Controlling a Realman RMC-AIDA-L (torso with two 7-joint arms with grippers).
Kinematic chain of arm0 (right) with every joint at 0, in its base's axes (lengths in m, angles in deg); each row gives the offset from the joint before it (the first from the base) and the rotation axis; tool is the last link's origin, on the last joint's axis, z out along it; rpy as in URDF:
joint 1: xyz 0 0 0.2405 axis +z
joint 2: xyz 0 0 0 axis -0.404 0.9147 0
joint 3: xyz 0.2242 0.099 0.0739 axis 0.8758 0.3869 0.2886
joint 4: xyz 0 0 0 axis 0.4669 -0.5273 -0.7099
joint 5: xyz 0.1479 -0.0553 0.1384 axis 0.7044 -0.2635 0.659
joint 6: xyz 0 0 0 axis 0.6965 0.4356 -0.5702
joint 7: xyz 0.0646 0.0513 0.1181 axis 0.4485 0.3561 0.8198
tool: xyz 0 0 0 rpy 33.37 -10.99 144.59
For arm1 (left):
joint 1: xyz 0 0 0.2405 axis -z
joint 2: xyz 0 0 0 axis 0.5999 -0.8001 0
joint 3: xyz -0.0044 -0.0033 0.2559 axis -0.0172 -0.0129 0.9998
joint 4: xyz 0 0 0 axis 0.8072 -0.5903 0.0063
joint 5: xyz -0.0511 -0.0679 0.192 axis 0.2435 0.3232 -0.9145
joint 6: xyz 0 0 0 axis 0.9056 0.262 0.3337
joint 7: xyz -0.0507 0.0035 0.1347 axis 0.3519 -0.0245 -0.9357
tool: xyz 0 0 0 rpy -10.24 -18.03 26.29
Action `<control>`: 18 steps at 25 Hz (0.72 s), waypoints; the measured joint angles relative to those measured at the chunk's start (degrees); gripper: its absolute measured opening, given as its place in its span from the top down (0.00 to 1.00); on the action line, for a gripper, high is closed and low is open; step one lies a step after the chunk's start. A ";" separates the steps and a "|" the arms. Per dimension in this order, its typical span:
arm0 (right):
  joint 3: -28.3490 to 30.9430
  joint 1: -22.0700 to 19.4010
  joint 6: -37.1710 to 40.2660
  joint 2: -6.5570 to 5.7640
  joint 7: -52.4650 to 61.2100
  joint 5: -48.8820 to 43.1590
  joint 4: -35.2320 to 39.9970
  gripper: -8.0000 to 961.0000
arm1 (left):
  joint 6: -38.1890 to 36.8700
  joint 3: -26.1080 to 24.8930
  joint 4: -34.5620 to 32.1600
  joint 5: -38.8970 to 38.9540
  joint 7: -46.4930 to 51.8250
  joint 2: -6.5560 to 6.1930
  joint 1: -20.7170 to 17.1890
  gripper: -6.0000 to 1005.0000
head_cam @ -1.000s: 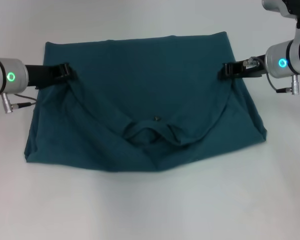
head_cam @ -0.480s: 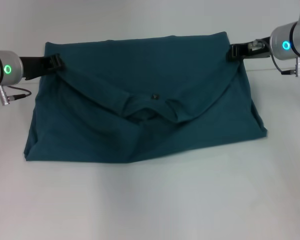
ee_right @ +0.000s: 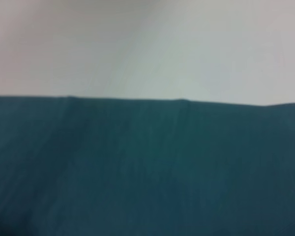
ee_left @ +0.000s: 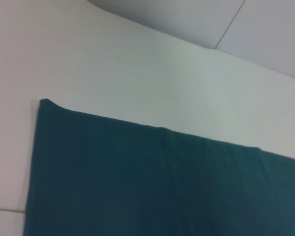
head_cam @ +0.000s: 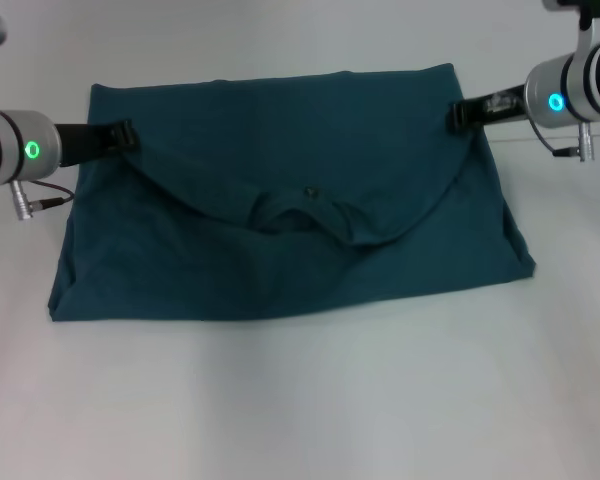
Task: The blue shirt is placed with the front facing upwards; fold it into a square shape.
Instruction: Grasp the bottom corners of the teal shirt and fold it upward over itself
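Head view shows the blue shirt (head_cam: 290, 230) with its collar half now carried farther up toward the far edge than a second ago, the fold nearly laid, the left gripper (head_cam: 123, 135) and right gripper (head_cam: 459, 116) each pinching a side of it

The blue shirt (head_cam: 290, 240) is a plain dark teal all over, no pattern showing. The table (head_cam: 300, 400) is off-white. Each arm is silver with black bands; the left gripper (head_cam: 123, 135) and right gripper (head_cam: 460, 115) are black, behind green and cyan ring lights.
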 joint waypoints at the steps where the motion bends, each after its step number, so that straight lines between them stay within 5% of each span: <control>1: 0.00 0.00 0.00 0.00 0.00 0.00 0.00 0.94 | 0.57 0.56 0.00 0.00 -0.03 0.25 -0.06 0.95; 5: -3.03 -0.30 -1.66 0.23 -0.06 -0.06 -1.01 0.94 | 3.98 4.02 0.58 -0.02 0.30 1.37 -0.45 0.95; 18: -4.22 -0.60 -2.99 0.43 -3.54 -0.06 -0.94 0.93 | 4.35 5.10 1.67 0.00 0.47 1.20 -1.58 0.95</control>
